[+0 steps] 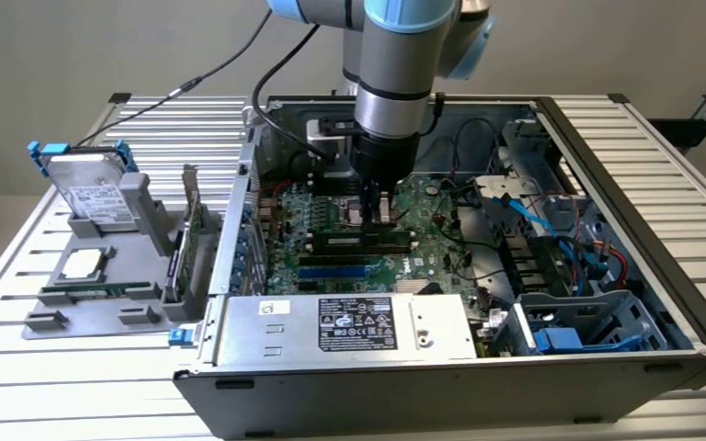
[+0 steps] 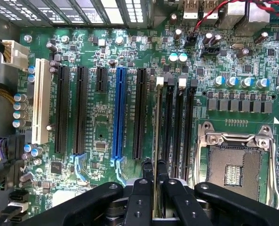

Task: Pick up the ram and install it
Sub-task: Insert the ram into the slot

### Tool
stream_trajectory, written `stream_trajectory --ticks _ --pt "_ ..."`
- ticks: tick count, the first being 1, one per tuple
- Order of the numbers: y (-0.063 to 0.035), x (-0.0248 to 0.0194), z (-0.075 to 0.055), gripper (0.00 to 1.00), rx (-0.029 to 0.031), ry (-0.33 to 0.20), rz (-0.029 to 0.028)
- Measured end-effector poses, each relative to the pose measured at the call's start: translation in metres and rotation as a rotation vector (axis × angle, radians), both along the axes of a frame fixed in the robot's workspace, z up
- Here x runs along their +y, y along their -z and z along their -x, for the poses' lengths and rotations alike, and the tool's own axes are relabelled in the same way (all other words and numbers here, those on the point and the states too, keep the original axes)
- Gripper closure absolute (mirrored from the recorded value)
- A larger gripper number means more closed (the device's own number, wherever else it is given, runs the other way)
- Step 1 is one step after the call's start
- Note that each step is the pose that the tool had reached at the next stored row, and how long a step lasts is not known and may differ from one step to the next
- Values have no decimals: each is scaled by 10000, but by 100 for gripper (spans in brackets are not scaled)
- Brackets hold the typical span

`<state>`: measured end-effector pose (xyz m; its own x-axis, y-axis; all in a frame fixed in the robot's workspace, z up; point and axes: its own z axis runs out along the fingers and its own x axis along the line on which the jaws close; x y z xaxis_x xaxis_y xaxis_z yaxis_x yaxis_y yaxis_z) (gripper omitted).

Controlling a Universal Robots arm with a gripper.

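The ram [image 2: 156, 136] is a thin green stick seen edge-on, and my gripper [image 2: 154, 193] is shut on it, with black fingers [image 2: 140, 200] pressing either side. It hangs lined up along the memory slot nearest the long black expansion slots, its far end by a white latch [image 2: 159, 81]. I cannot tell whether it touches the slot. The other black memory slots [image 2: 179, 132] lie beside it. In the exterior view my gripper [image 1: 371, 204] reaches down into the open computer case [image 1: 647, 230], just above the motherboard [image 1: 433, 243].
A CPU socket [image 2: 235, 160] with a metal frame lies just past the memory slots. A blue slot [image 2: 119, 113] and a white slot [image 2: 41, 101] lie on the other side. The power supply [image 1: 353, 326] stands at the case's front. A grey parts holder [image 1: 96, 266] stands on the exterior view's left.
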<state>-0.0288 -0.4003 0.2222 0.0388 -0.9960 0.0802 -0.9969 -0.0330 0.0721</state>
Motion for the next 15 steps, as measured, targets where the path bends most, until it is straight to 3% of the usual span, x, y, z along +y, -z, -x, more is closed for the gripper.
stream_trajectory --ticks 15 --pt "-21 6 0 86 0 1 -1"
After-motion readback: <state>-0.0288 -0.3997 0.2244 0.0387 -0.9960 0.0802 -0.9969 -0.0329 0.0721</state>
